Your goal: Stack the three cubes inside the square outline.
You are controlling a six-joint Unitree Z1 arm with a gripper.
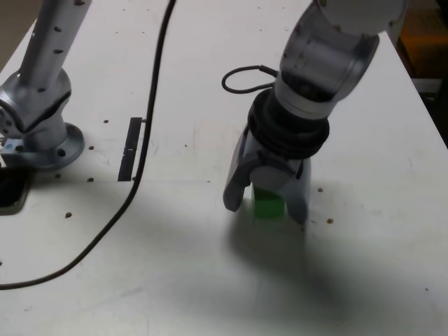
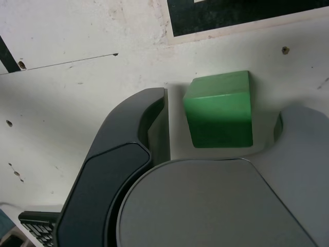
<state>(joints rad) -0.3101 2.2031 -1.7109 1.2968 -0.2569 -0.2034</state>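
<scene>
1. One cube is in sight: the green cube (image 1: 268,203) sits on the white worktop (image 1: 210,280), low and right of centre in the exterior view, directly under the gripper (image 1: 269,199). The red and yellow cubes appear in neither view.
2. The fingers (image 2: 154,123) are spread apart and grasp nothing. In the wrist view a clear strip of worktop is seen between the dark finger and the near face of the cube; on the pale finger's side the gap is at least as wide, and contact there can be ruled out.
3. The step in hand is judged to be the grasp of the green cube. The cube is better centred between the fingers before closing, since it lies nearer the dark one and could be pushed sideways.
4. The cube's faces appear slightly turned against the finger pads; a small wrist correction is advised so that flat faces are met squarely.
5. The fingers are best closed low on the cube's sides, and gently, so that it does not tip or slip out.
6. Part of the square outline (image 2: 241,15), black tape with a pale border, is seen at the upper edge of the wrist view, near the cube. The lift should clear the worktop before the cube is carried there.
</scene>
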